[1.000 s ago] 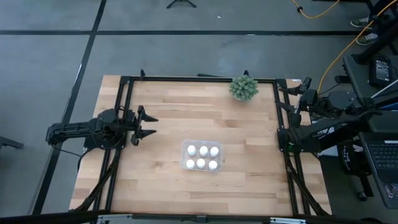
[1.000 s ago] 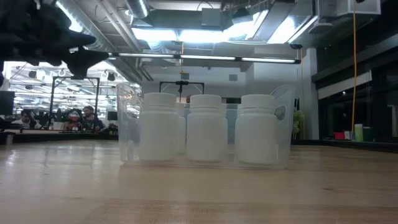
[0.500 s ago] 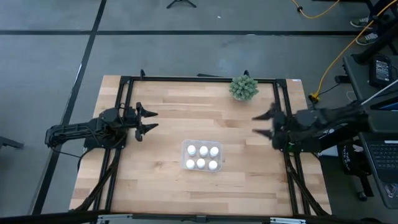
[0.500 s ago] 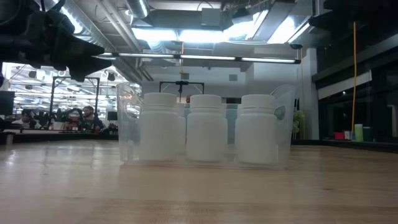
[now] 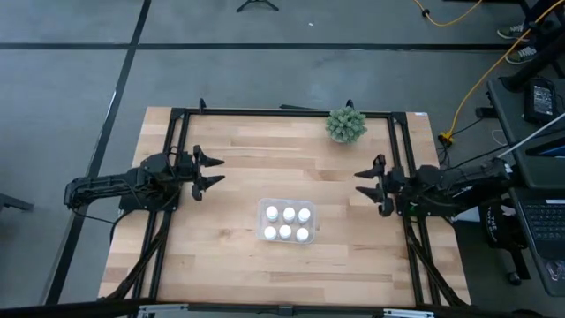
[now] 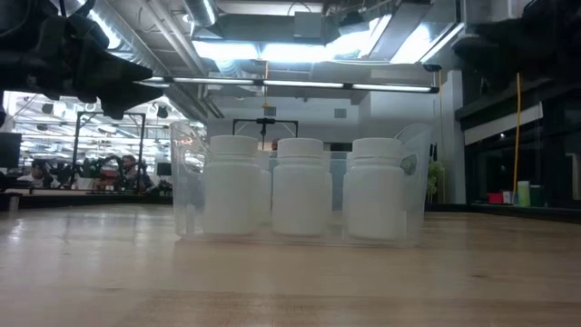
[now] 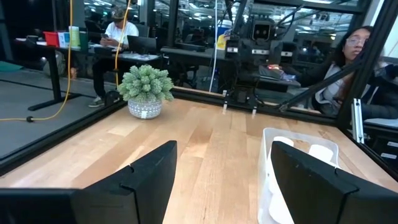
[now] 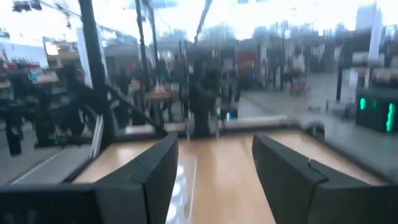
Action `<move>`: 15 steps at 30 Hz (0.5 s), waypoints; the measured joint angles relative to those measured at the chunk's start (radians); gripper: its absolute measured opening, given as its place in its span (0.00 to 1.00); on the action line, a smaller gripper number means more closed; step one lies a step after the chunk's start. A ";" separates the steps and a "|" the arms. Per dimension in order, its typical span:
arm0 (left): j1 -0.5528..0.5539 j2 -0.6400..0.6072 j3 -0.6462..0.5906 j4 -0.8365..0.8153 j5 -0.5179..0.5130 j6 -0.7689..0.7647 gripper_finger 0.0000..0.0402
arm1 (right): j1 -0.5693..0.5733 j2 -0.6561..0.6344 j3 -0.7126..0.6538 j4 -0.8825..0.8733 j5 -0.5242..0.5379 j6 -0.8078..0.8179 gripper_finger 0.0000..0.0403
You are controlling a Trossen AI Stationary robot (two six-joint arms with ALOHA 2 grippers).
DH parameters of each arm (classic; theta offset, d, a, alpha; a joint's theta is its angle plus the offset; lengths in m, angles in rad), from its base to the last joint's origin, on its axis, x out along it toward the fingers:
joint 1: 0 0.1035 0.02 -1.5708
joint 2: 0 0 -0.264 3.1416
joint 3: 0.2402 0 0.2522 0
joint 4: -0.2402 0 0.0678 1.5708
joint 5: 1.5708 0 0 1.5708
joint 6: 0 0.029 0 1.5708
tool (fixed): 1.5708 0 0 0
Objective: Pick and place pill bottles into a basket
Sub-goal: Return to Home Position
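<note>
Low view: only 3 pill bottles (image 6: 300,186) are seen, the rest hidden behind. All 6 are held in basket (image 5: 261,222) on desk (image 5: 238,256). L end effector (image 5: 217,171) and R end effector (image 5: 358,182) are shown released.

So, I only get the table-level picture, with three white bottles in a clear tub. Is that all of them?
Observer: No. From above, the basket holds six pill bottles, in two rows of three.
Visitor: And where are the claws?
Observer: The left claw hangs open over the left side of the table, well clear of the basket.
Visitor: And the other one?
Observer: The right claw is open too, over the table's right side, with nothing in it.
</note>
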 joint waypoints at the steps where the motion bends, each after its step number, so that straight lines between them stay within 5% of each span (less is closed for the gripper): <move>1: 0.000 0.000 0.000 0.000 0.001 0.000 0.63 | -0.014 -0.023 0.000 0.008 -0.017 -0.023 0.52; 6: 0.000 0.000 0.000 0.000 0.007 0.000 0.63 | -0.103 -0.134 -0.004 -0.067 -0.083 -0.059 0.52; 15: 0.000 0.000 0.000 0.001 0.007 0.000 0.63 | -0.252 -0.177 -0.011 -0.202 -0.383 0.034 0.53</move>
